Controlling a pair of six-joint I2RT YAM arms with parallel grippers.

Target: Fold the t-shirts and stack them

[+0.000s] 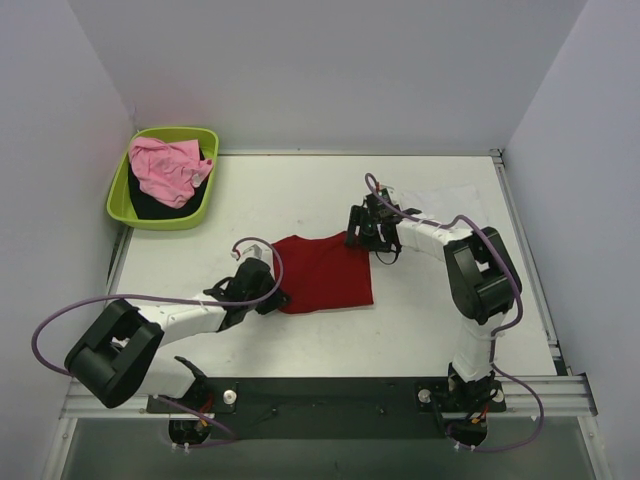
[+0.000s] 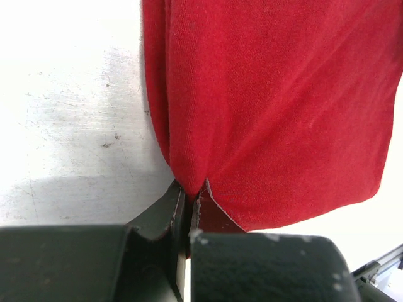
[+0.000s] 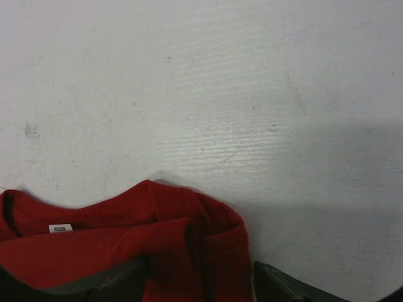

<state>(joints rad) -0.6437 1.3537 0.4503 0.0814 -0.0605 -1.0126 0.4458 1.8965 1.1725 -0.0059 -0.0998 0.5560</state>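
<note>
Pinching the deep red t-shirt (image 1: 325,275) at the centre of the table (image 1: 400,325) in the clamped left gripper (image 2: 189,200), straddling its far corner with the parted right gripper (image 3: 198,280) — possibly risking a shallow bite, slipped cloth, a skewed fold.

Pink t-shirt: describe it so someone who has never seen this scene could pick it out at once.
On the white table, look to the far left corner, where a lime-green plastic tub sits. The pink t-shirt lies crumpled on top inside it, over a black garment. It is the only pink cloth; the deep red t-shirt lies spread mid-table.
</note>
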